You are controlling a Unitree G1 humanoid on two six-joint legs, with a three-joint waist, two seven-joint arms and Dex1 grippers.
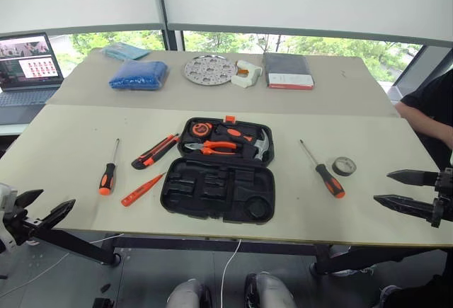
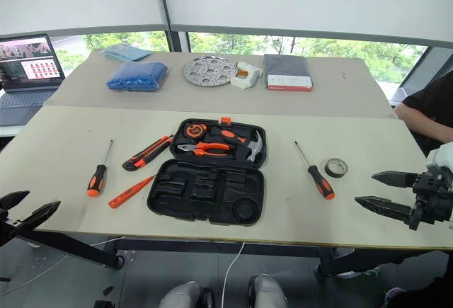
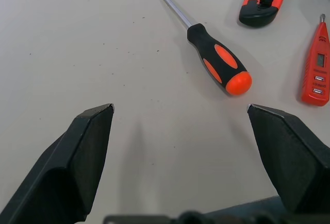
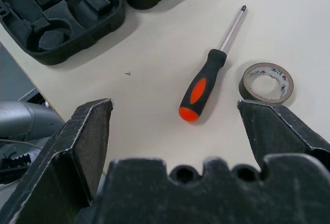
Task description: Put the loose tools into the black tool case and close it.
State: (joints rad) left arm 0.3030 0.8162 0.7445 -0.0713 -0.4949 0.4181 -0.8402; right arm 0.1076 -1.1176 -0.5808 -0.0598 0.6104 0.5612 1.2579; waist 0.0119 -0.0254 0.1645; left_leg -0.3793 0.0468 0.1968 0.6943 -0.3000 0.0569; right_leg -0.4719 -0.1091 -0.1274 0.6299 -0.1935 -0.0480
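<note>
The black tool case (image 1: 212, 193) lies open at the table's middle, its near half bare. Left of it lie a screwdriver (image 1: 108, 173), an orange-black utility knife (image 1: 154, 151) and a slim orange tester (image 1: 141, 190). To its right are a second screwdriver (image 1: 325, 173) and a dark tape roll (image 1: 344, 166). My left gripper (image 1: 55, 200) hovers open off the table's near-left edge, facing the left screwdriver (image 3: 216, 62). Over the near-right edge my right gripper (image 1: 383, 187) is open, with the right screwdriver (image 4: 203, 87) and tape roll (image 4: 266, 83) ahead of it.
A hammer (image 1: 260, 145) and pliers (image 1: 212, 147) sit in the case's far half. A laptop stands left of the far table, which holds a blue bag (image 1: 139, 74), a round metal plate (image 1: 210, 69) and a dark book (image 1: 287, 71). A person's arm (image 1: 428, 120) rests at the right edge.
</note>
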